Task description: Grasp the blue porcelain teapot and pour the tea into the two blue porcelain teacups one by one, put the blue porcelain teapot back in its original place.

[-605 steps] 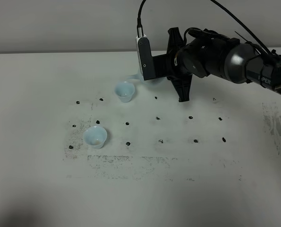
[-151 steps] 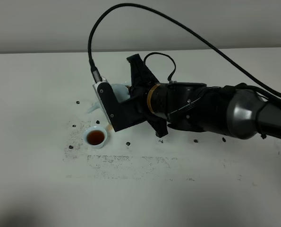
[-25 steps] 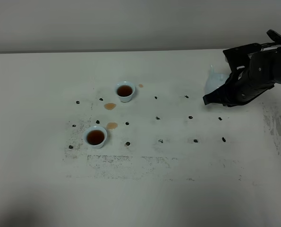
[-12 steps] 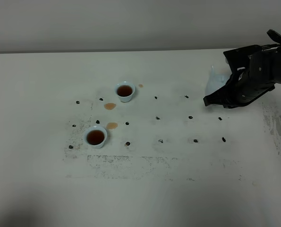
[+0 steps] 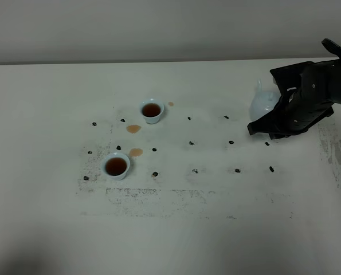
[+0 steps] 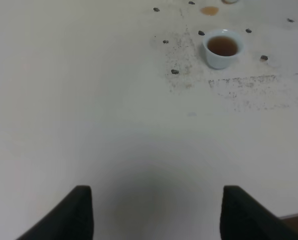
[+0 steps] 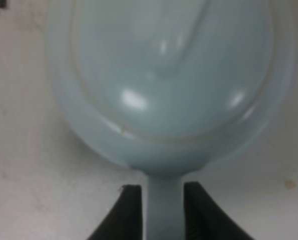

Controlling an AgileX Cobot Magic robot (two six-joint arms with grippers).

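The near half of the tabletop (image 5: 170,240) lies bare from left edge to right edge. The left claw (image 6: 154,212) hangs over that near stretch with its two fingers wide apart and nothing between them.

Further in, left of the middle among scattered dark specks, stands the nearer teacup (image 5: 116,166), filled with dark reddish-brown tea (image 5: 116,166). Two small brown spills (image 5: 134,141) lie on the tabletop between it and the farther teacup (image 5: 151,110), which stands well apart toward the far edge and also holds tea.

Off toward the far right corner, with open tabletop between it and the cups, the blue porcelain teapot (image 7: 169,75) sits partly hidden behind the dark right arm (image 5: 308,97). The right claw (image 7: 159,210) is opening its fingers around the pot's handle (image 7: 164,212).
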